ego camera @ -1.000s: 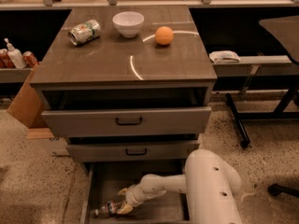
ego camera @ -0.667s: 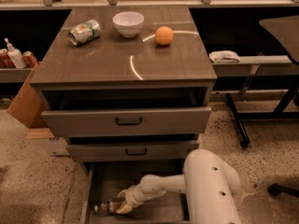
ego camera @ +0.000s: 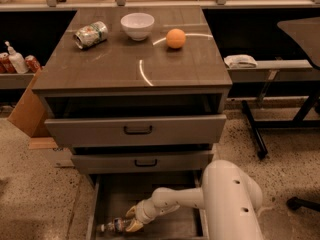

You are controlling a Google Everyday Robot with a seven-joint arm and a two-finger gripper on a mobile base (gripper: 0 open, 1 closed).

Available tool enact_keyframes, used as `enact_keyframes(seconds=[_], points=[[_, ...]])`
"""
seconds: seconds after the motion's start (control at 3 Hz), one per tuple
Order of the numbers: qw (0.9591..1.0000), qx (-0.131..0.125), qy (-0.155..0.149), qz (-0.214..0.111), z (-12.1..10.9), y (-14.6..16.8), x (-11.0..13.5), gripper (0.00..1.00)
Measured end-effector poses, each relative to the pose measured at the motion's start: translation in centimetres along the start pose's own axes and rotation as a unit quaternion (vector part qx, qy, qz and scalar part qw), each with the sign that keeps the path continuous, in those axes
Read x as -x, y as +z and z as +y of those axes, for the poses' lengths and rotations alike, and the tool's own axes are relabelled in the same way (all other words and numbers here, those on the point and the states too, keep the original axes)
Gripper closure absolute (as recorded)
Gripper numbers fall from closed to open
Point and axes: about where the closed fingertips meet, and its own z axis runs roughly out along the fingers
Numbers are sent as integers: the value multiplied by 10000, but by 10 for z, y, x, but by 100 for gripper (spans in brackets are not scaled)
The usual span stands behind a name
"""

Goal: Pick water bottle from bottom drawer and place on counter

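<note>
The water bottle (ego camera: 113, 226) lies on its side on the floor of the open bottom drawer (ego camera: 172, 228), cap to the left, near the drawer's front left. My gripper (ego camera: 132, 219) reaches down into the drawer on the white arm (ego camera: 220, 199) and sits at the bottle's right end, its fingers closed around the bottle. The bottle rests on the drawer floor. The counter (ego camera: 115, 61) is the dark glossy cabinet top above.
On the counter stand a crushed green-and-silver can (ego camera: 90, 34), a white bowl (ego camera: 137, 25) and an orange ball (ego camera: 175, 38). The two upper drawers (ego camera: 136, 129) stand partly open above the bottom one. A cardboard box (ego camera: 27, 109) is at the left, a bench (ego camera: 272, 69) at the right.
The arm and gripper have stayed low in the drawer at the bottle's right end, with barely any shift. The bottle has not moved.
</note>
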Motion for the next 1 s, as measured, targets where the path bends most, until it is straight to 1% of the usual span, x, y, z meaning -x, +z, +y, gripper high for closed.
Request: enact_keyframes(seconds=[0.33,0.67,1.0], points=[[9994,15,-237,-259,7,-43,16,100],[9973,-197,-399,-579,14,-106,23,100],[9938,-594,-370,-868,19,-168,17,100]])
